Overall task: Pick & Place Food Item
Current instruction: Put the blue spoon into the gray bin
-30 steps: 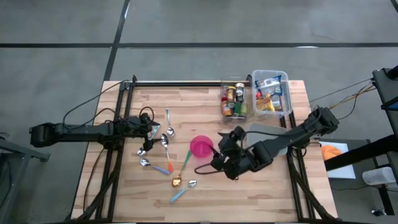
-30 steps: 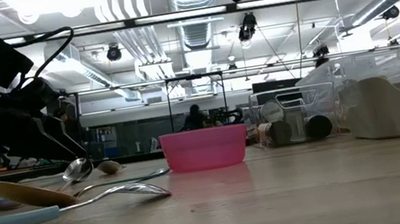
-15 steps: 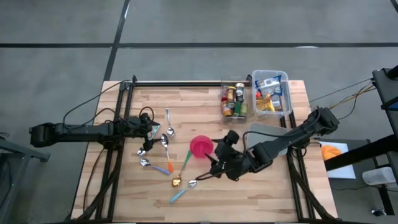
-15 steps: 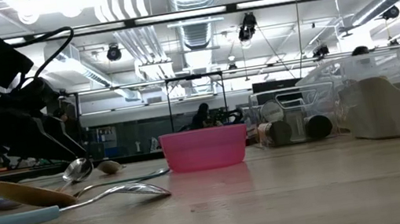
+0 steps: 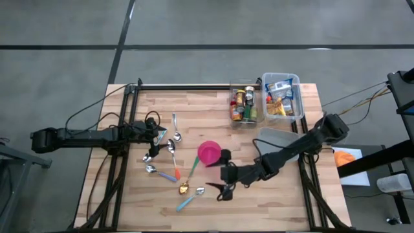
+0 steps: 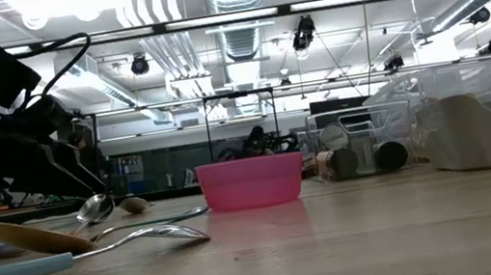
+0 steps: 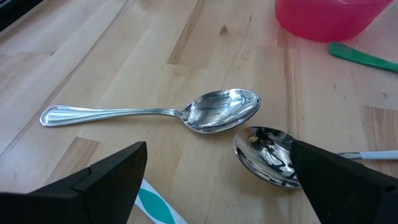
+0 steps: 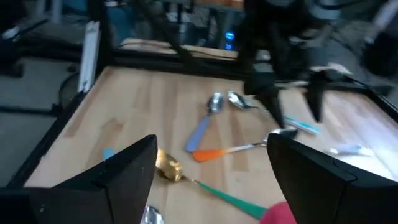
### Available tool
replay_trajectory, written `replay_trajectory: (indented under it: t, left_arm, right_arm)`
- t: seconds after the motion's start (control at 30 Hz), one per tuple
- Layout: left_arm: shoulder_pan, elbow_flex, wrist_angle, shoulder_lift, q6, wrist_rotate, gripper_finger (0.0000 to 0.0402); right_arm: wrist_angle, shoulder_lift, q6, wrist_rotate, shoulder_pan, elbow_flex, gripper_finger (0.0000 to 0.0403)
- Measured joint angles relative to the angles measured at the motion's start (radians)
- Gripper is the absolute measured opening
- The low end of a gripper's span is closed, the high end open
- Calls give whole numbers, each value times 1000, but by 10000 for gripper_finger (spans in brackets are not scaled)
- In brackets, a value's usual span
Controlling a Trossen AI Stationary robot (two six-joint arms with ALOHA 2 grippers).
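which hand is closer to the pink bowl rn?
Right. The right hand hangs open just beside the pink bowl, on the side nearer the table's front edge. The left hand, also open, sits farther off beyond the scattered spoons.

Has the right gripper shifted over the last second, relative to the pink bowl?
Yes. In the high view the right gripper has swung from beside the pink bowl toward the table's near edge, nearer the spoons, jaws open.

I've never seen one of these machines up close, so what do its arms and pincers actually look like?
Both arms are dark, slim, jointed limbs with loose black cables trailing alongside. The left gripper and right gripper each end in two black, wedge-shaped fingers. No markings show.
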Motion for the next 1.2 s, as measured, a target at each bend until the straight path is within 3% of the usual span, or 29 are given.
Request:
replay_trajectory:
  t: [0.23,0.43,0.83,1.03,1.2]
  left_arm:
    - [0,0,0,0,0,0,396]
    - [0,0,0,0,0,0,396]
    - [0,0,0,0,0,0,396]
    - [0,0,0,0,0,0,396]
    - [0,0,0,0,0,0,396]
  right_arm:
    - [158,110,-14,-115,0,-29,302]
    - [162,226,-6,-156,0,59,302]
    - [15,446,6,-224,-3,252,302]
    - [-128,485,102,-238,-23,315,302]
    - [-144,508,152,-273,-41,320,302]
